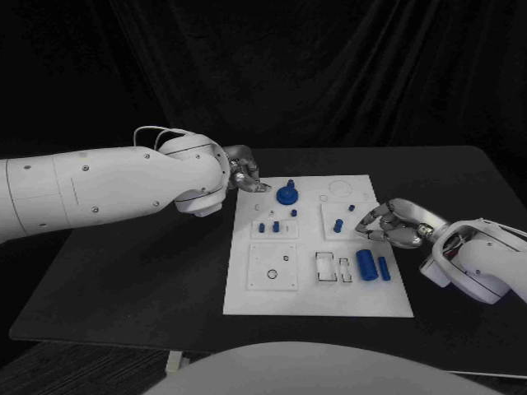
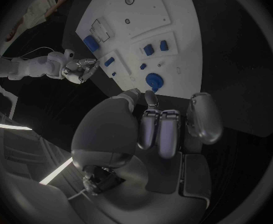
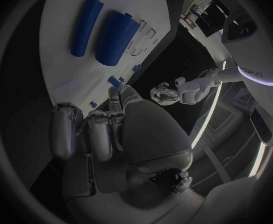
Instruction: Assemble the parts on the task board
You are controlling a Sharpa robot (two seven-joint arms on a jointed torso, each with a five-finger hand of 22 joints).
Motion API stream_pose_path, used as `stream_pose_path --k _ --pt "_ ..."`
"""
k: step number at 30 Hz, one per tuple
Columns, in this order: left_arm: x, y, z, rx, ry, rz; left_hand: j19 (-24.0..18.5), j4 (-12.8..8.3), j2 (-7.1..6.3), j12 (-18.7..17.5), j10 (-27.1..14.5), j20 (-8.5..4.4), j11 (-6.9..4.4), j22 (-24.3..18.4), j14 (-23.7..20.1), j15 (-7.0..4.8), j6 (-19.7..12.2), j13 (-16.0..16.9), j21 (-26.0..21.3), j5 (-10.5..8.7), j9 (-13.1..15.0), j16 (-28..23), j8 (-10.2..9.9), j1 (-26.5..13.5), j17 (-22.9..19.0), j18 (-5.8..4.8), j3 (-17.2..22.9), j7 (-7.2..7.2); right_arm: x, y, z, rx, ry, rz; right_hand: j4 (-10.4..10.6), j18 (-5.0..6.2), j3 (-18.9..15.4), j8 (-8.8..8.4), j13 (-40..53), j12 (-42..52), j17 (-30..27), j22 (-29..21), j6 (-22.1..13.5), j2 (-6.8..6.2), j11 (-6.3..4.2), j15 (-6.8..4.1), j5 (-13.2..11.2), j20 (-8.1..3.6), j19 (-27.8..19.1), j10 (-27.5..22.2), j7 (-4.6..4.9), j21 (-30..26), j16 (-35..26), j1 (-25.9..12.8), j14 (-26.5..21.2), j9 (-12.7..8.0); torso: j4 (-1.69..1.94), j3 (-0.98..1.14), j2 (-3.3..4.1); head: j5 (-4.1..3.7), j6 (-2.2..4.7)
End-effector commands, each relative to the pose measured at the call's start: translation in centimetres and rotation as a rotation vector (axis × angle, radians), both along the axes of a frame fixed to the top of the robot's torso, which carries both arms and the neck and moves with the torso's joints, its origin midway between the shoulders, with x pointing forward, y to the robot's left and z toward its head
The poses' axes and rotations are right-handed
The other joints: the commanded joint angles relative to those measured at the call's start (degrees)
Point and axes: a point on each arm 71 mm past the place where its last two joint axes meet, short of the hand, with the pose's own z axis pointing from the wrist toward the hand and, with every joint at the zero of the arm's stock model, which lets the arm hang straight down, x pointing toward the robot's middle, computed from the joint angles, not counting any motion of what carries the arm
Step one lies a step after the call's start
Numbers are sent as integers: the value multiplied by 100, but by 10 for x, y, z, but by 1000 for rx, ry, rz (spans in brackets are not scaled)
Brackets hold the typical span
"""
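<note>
We take the flat white rectangular task board (image 1: 317,284) as our landmark, lying in the middle of the black table (image 1: 133,271). Near its far edge stands a round blue knob-like part with a short stem (image 1: 287,195). Our left hand (image 1: 242,174) hovers just beside the board's far left corner, close to that knob but apart from it. In the left wrist view its silver fingers (image 2: 158,129) are curled in together with nothing between them, and the knob (image 2: 153,79) sits just beyond the fingertips.

Our right hand (image 1: 392,224) hangs over the board's right edge, fingers curled inward; we see nothing held in it. Close by it, on the board's right side, lie two blue cylindrical parts, the thicker blue cylinder (image 1: 367,264) and the slimmer blue cylinder (image 1: 384,268), side by side. Smaller blue pegs (image 1: 276,226) stand towards the board's middle, with one more short blue peg (image 1: 338,225) nearer the right hand.

We judge these parts to be light, rigid plastic with smooth faces, likely to slip or roll. The cylinders would be best pinched across the middle of their length, from the two sides, so they neither tip nor roll off. The knob offers its stem as the obvious place to take hold. The small pegs call for a careful fingertip pinch, since a nudge might knock them over
</note>
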Motion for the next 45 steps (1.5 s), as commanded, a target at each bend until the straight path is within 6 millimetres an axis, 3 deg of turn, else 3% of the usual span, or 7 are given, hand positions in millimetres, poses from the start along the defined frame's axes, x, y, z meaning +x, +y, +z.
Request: stream_pose_path --k 1,5,8,10,15,20,45 --pt "6 -7 4 -112 -23 -57 -93 -15 -46 -127 70 37 33 902 395 9 119 764 -90 65 -470 -90 -450 172 1111 64 190 54 -1 0 4 24 -47 -3 77 38 -13 37 303 -37 1509 1157 51 -6 -101 -35 -61 7 0 679 1 24 15 -97 597 8 1 -1 -5 -18 -1" --pt "11 -11 6 -165 -60 -110 -267 -59 -157 -899 -447 87 88 840 205 64 169 114 -369 -3 -928 -431 -890 720 862 107 510 120 -2 0 7 40 -76 -2 250 25 -70 43 303 -37 1509 1177 77 10 -118 -48 -409 -1 41 679 -19 77 15 -275 597 10 -7 -1 -3 -13 -1" --pt "15 -16 7 -230 -119 -185 -646 -84 -399 -3904 -1964 227 329 754 -839 353 278 -2432 -717 -313 -1648 -1867 -1536 1390 -170 148 1087 363 -5 -1 12 61 -109 -2 342 6 -100 54 303 -37 1509 1202 108 15 -132 -60 -569 -12 90 679 -33 148 15 -346 597 15 -11 -1 1 -8 -1" --pt "16 -20 8 -261 -164 -245 -1429 -157 -551 -4979 -2614 399 600 513 -2704 582 109 -3259 -1749 -458 -2045 -4045 -1994 1761 -1638 208 1499 649 -5 -1 17 76 -133 -2 389 -6 -113 65 303 -37 1509 1219 137 16 -144 -70 -632 -21 121 679 -47 195 15 -371 597 19 -12 -3 4 7 -1" --pt "17 -30 2 -229 -328 -489 -1931 -266 -874 -6600 -4161 471 835 388 -2883 691 -335 -4605 -1977 -664 -2933 -4516 -3010 2000 -2392 266 1409 713 -7 -1 34 120 -204 3 460 -18 -132 89 303 -37 1509 1235 206 5 -180 -100 -675 -46 155 679 -83 241 15 -383 597 29 -10 -6 7 10 -1" --pt "14 -43 -11 -23 -502 -770 129 -130 -856 -6833 -3885 166 422 1011 -577 195 -1 -5468 813 -1160 -3499 -3297 -3344 1866 -2237 -29 534 21 -9 1 45 142 -236 14 467 -34 -129 99 303 -37 1509 1257 239 -9 -201 -120 -661 -64 196 679 -103 304 15 -351 597 33 -5 -9 4 0 -1" --pt "27 -76 -36 190 -578 -1046 304 -81 -787 -6967 -3007 36 137 1122 -195 4 1136 -6483 1119 -1048 -4134 -1910 -3490 2205 -1724 -102 117 -22 -7 13 44 149 -205 53 479 -41 -130 94 303 -37 1509 1265 240 -15 -206 -129 -658 -74 214 679 -105 329 15 -341 597 31 39 -105 86 -111 -1"
